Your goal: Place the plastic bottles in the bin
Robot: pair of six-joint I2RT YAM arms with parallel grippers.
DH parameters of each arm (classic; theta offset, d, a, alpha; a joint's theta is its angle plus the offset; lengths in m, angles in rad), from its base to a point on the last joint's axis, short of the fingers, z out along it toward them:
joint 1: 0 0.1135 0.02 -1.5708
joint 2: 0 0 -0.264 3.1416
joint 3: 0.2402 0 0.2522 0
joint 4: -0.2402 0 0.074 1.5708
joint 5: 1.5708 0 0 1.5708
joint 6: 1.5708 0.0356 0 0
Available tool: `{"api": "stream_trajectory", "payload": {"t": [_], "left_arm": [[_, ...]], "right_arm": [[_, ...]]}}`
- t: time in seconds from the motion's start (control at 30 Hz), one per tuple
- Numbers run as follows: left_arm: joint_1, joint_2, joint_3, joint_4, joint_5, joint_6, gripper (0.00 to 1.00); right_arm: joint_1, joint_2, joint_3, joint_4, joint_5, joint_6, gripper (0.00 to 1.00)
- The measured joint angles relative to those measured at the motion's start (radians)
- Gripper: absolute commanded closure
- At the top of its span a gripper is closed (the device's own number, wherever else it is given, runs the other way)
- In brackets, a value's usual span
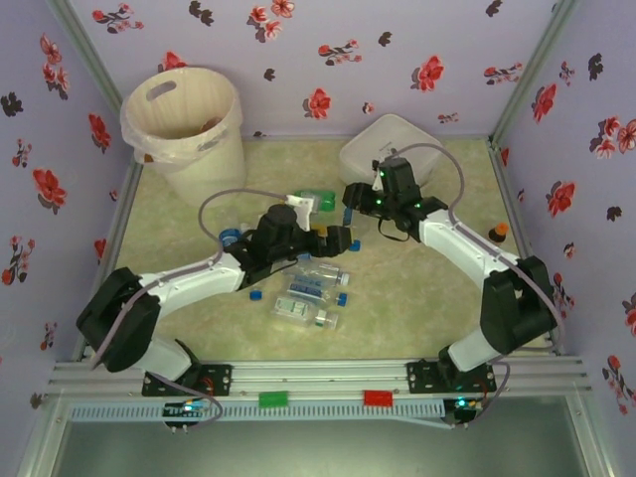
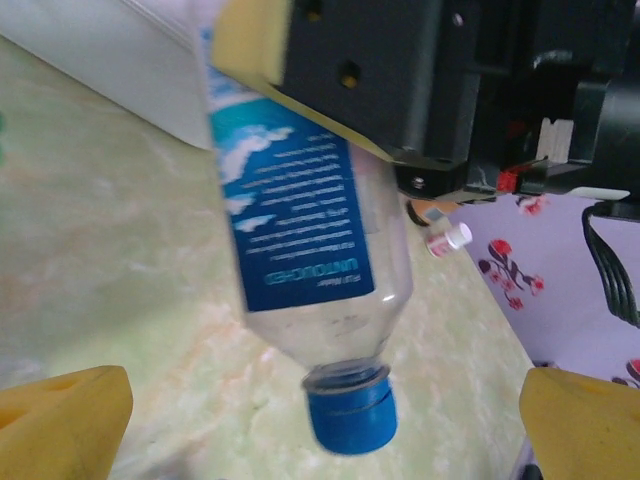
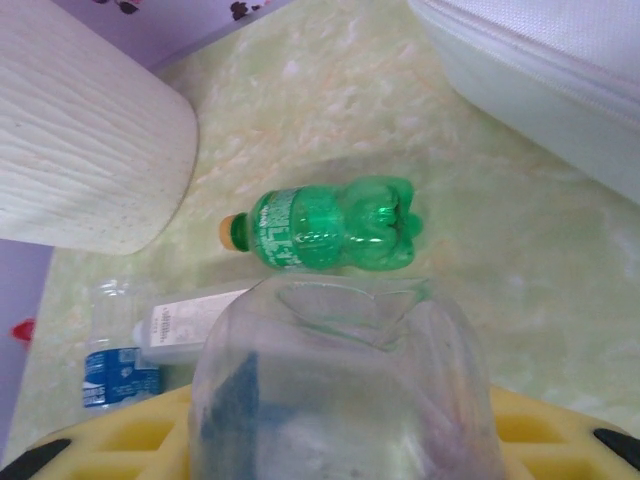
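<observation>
Right pincer (image 3: 340,445): closed on one clear plastic bottle (image 2: 300,220), its yellow pads clamped near the base. The bottle has a blue printed label and a blue cap (image 2: 350,408). It is tilted with the cap end lowest, over the middle of the counter (image 1: 397,298).

Left pincer (image 2: 325,415): fully open, holding nothing, just beside the cap.

A green bottle (image 3: 335,228) with a yellow cap lies on its side nearby. Further clear, blue-capped bottles (image 1: 308,293) lie near the arms.

The cream-white bin (image 1: 199,159) stands at the far left corner, well apart from the held bottle.
</observation>
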Motion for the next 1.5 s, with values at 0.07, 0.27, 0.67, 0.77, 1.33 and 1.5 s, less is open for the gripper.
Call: {"api": "stream_trajectory", "payload": {"t": [0.07,0.27,0.67,0.77,1.33,1.5], "left_arm": [[-0.009,0.028,0.013,0.008,0.013,0.000,0.00],[-0.011,0.085,0.037,0.019,0.024,0.000,0.01],[0.002,0.250,0.209,0.034,0.103,0.027,0.25],[0.002,0.261,0.220,0.050,0.141,0.027,0.37],[0.076,0.260,0.148,0.081,0.156,-0.028,0.64],[0.100,0.165,0.088,0.009,0.109,-0.023,0.64]], "right_arm": [[0.000,-0.015,-0.024,0.022,-0.021,0.022,0.51],[0.000,-0.061,-0.070,0.086,-0.071,0.079,0.52],[-0.003,-0.137,-0.142,0.134,-0.081,0.134,0.52],[-0.003,-0.144,-0.147,0.137,-0.071,0.135,0.52],[-0.006,-0.197,-0.148,0.074,0.017,0.146,0.00],[-0.027,-0.227,-0.147,0.011,0.085,0.123,0.00]]}}
